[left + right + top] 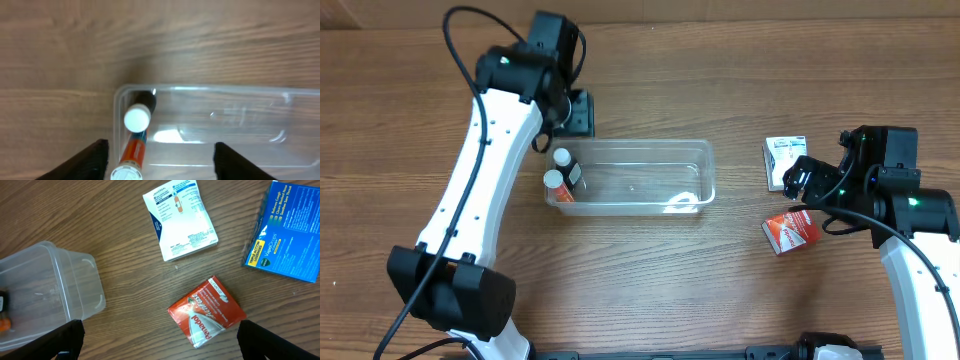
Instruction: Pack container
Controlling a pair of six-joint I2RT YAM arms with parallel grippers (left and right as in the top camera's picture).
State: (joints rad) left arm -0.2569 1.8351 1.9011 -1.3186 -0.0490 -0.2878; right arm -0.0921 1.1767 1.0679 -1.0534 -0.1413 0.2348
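The wooden desk (650, 290) carries everything. The container (640, 143) lies flat on it, one short end directly below the left hand (160, 145) and the rest of its length running toward the right hand (161, 325). From the right wrist view, its other rounded end sits off beyond the hand's left finger, well apart from the boxes.

The left hand hovers above the tub with its fingers (95, 160) spread wide, gripping nothing. The right hand's fingers (252, 337) also stand apart, above the desk.

A blue box (285, 230) lies ahead of the right hand, out past its right finger. A white box (180, 220) lies ahead of it, near the middle. A red box (207, 312) lies closest, just beside the midpoint between the fingers, tilted on the desk.

Two small bottles sit inside the tub's end under the left hand. One is a dark bottle (136, 119) with a white cap and the other an orange bottle (134, 152) beside it.
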